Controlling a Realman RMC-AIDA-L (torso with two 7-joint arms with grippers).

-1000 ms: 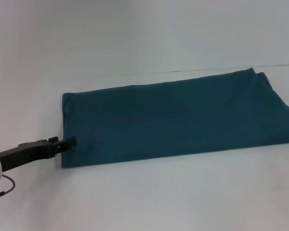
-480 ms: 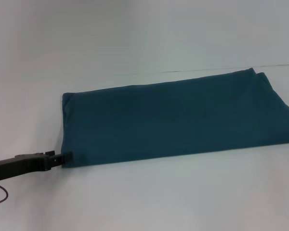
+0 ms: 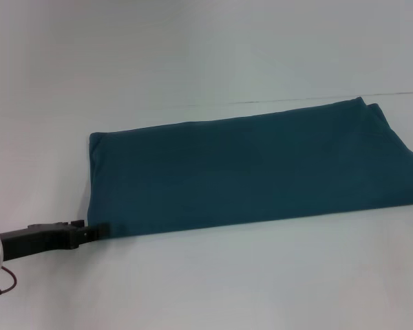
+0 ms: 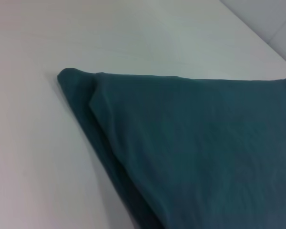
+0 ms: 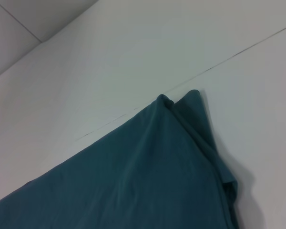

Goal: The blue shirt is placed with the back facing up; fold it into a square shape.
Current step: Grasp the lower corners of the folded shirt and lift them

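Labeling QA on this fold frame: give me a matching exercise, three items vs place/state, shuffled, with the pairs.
Things:
1. blue shirt
2. left gripper
3. table
4. right gripper

States:
A. not seen in the head view
B. white, bare beyond the cloth
C. at the shirt's near left corner, low on the table
D. lying flat as a long folded band, plain side up

Pairs: 1-D, 2-C, 3-B, 4-A
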